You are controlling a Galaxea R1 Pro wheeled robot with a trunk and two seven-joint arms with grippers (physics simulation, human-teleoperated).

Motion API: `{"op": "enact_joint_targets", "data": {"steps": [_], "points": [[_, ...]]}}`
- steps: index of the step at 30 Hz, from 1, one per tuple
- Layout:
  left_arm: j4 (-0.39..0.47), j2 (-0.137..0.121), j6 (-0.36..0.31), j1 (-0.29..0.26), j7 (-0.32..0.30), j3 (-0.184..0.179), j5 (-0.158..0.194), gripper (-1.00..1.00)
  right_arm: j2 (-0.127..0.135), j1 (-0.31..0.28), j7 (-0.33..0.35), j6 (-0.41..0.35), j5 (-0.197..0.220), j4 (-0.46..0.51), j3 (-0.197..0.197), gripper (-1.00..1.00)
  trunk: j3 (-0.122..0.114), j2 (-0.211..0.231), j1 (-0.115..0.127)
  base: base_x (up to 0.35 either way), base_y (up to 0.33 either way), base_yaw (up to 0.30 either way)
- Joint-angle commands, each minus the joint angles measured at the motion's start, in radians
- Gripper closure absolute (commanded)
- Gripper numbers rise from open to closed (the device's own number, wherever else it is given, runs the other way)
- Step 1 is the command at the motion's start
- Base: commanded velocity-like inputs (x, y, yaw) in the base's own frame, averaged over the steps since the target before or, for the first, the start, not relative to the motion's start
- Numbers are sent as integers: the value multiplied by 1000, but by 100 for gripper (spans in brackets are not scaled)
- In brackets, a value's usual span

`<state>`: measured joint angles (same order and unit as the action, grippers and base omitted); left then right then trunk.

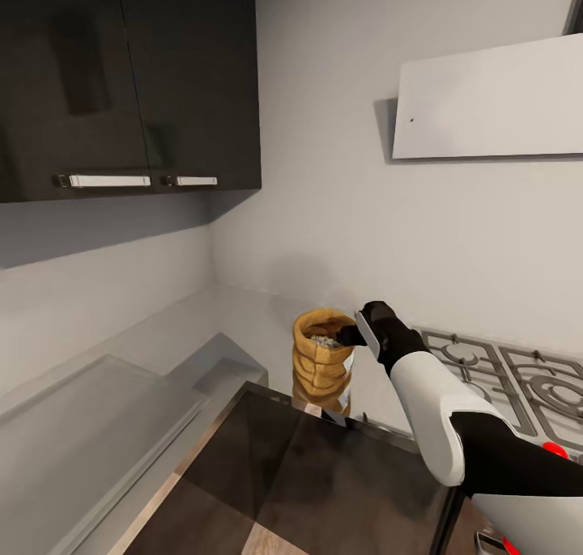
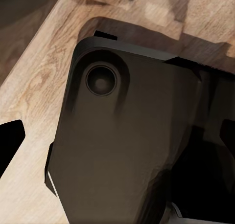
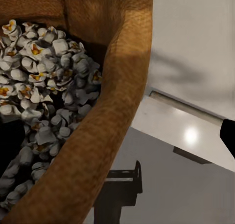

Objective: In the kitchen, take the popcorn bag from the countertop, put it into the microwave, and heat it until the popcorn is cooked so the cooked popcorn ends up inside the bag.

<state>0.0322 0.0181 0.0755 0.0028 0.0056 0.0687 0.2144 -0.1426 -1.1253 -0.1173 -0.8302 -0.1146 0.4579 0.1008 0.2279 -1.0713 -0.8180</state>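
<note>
1. The bag (image 1: 322,359) sits at lower centre of the head view, upright, with its rolled rim uppermost. It stands on the grey worktop (image 1: 162,353), whose glossy surface mirrors it below.
2. The right gripper (image 1: 354,334) comes in from the lower right and is open around the bag's rim at its right side. One finger appears to be inside the mouth and one outside. The sack stands upright by itself, so nothing spills.
3. In the right wrist view the popcorn (image 3: 44,82) lies heaped inside the bag (image 3: 115,111), white puffs with yellow spots. It looks already popped, so I judge the heating done or nearly so.
4. The hob (image 1: 510,381) lies right of the bag, dark cupboards (image 1: 129,78) fill the upper left, and a pale hood (image 1: 494,102) hangs at upper right.
5. The left wrist view looks onto a dark robot part over a wooden floor (image 2: 34,82). Whether the left gripper is released or clenched I cannot tell.
</note>
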Motion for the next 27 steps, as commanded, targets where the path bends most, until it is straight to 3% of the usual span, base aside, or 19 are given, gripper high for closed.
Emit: {"op": "enact_joint_targets", "data": {"steps": [1, 13, 14, 27], "points": [[2, 0, 1, 0, 1, 6, 0, -100, -2, -1, 2, -4, -10, 1, 8, -100, 1, -1, 0, 0, 0, 0], [2, 0, 1, 0, 1, 6, 0, -100, -2, -1, 2, -6, -11, 2, 8, -100, 1, -1, 0, 0, 0, 0], [2, 0, 1, 0, 1, 7, 0, -100, -2, -1, 2, -6, -11, 2, 8, 100, 1, -1, 0, 0, 0, 0], [2, 0, 1, 0, 1, 6, 0, -100, -2, -1, 7, -29, -14, 16, 7, 100, 1, -1, 0, 0, 0, 0]]}}
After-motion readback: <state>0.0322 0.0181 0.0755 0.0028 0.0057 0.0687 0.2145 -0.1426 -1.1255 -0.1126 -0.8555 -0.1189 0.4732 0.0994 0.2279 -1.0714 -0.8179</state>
